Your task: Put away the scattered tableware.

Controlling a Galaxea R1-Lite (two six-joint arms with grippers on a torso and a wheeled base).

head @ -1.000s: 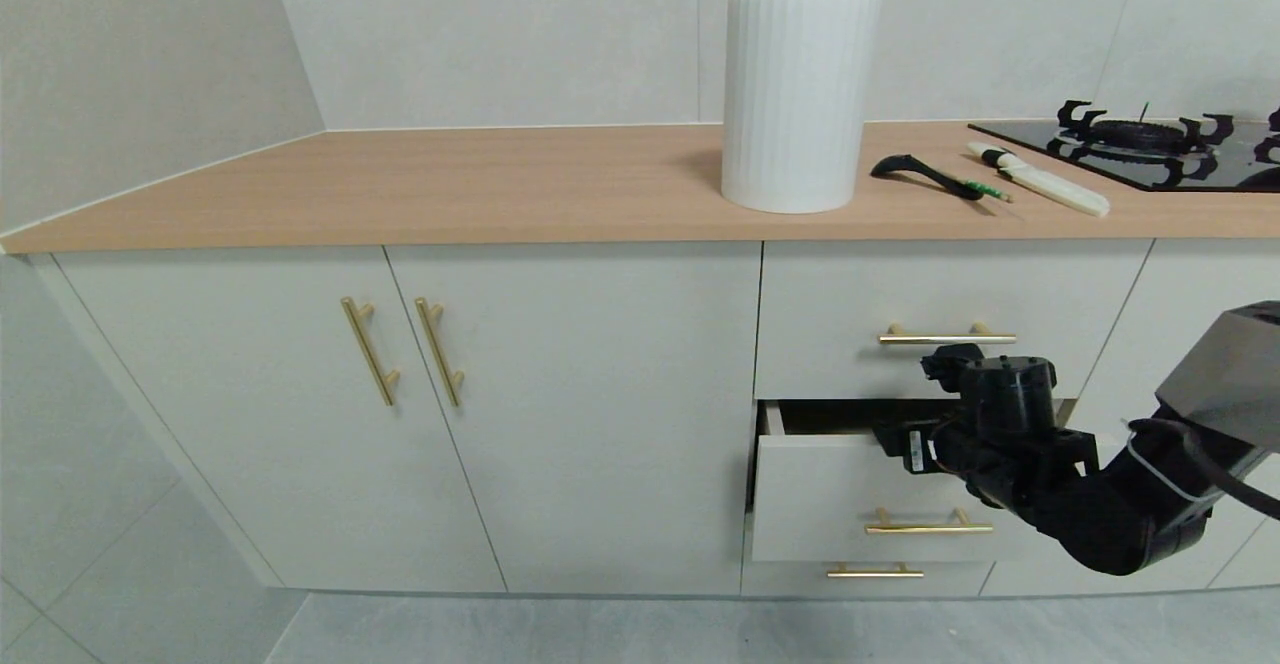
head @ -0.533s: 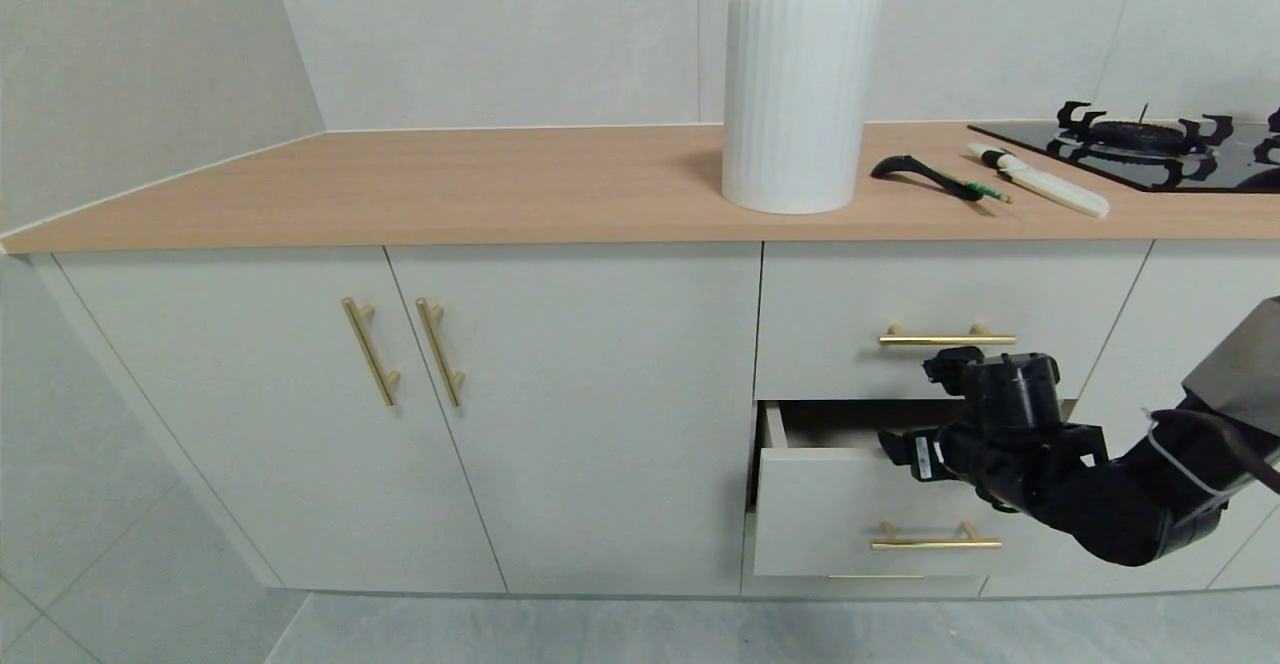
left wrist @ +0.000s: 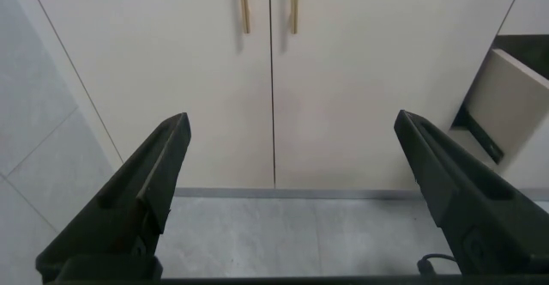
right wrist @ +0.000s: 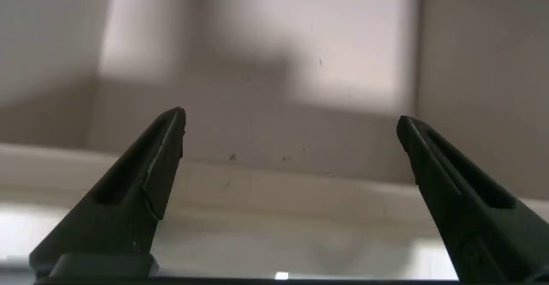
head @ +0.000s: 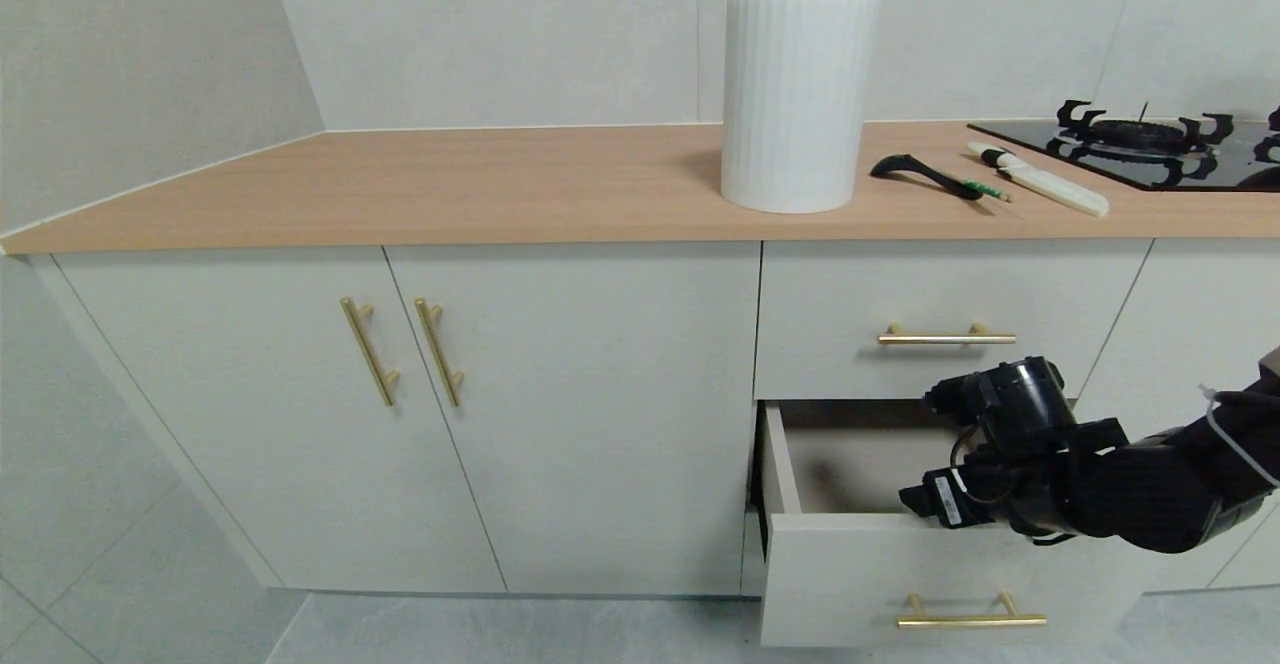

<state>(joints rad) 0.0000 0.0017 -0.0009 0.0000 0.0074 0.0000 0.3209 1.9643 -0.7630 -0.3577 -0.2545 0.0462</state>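
Wood-grain countertop (head: 450, 184) bears a ribbed white cylinder (head: 795, 99); just beside it lies the tableware, a curved black utensil (head: 925, 174) and a long white utensil (head: 1045, 186). Right gripper (right wrist: 289, 118), fingers spread wide, sits at the rim of the open drawer (head: 850, 569); left gripper (left wrist: 292, 117), equally wide, faces brass-handled doors (left wrist: 343, 87)

Pale grey tiled walls (head: 480, 34) across the top of the frame, meeting in a corner at the upper left, and a wood-topped counter (head: 450, 184) running through the middle. Below it, off-white cabinet doors (head: 560, 414) with slim gold handles (head: 438, 349). Grey floor tiles (head: 110, 564) sit lower left, a black hob (head: 1130, 159) upper right.
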